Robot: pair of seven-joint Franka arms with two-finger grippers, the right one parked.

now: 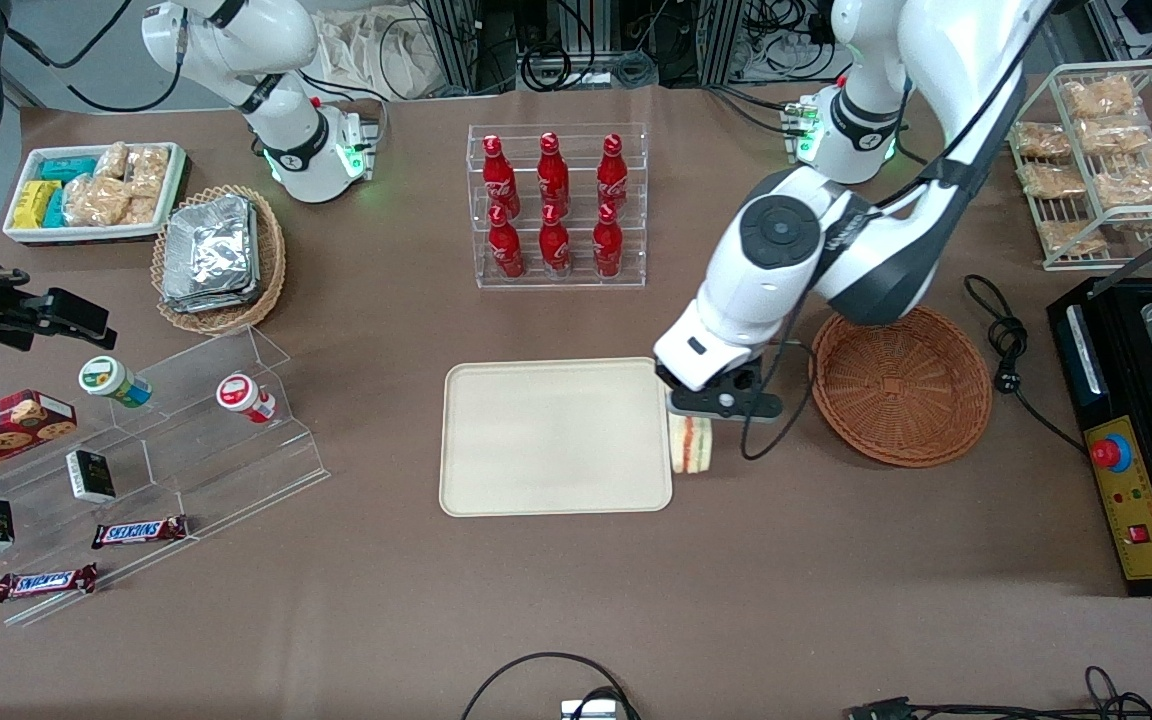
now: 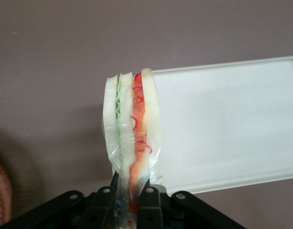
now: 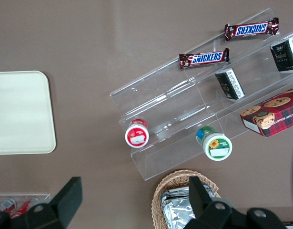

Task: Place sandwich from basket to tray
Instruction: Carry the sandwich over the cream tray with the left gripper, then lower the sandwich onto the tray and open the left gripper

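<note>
Mid-transfer over the brown worktop point(image 1: 576, 600): flat cream-beige rectangular tray point(image 1: 536, 450) bare, round reddish-brown wicker basket point(image 1: 901, 385) emptied, both resting on it near each other. Between them, just at the tray's rim on the basket side, black two-finger end effector point(image 1: 693, 425) clamped on the wrapped triangular white-bread sandwich point(image 2: 132, 129) with red and green filling, carried above the worktop. Probably next: a short shift over the tray, a lowering, then release.
</note>
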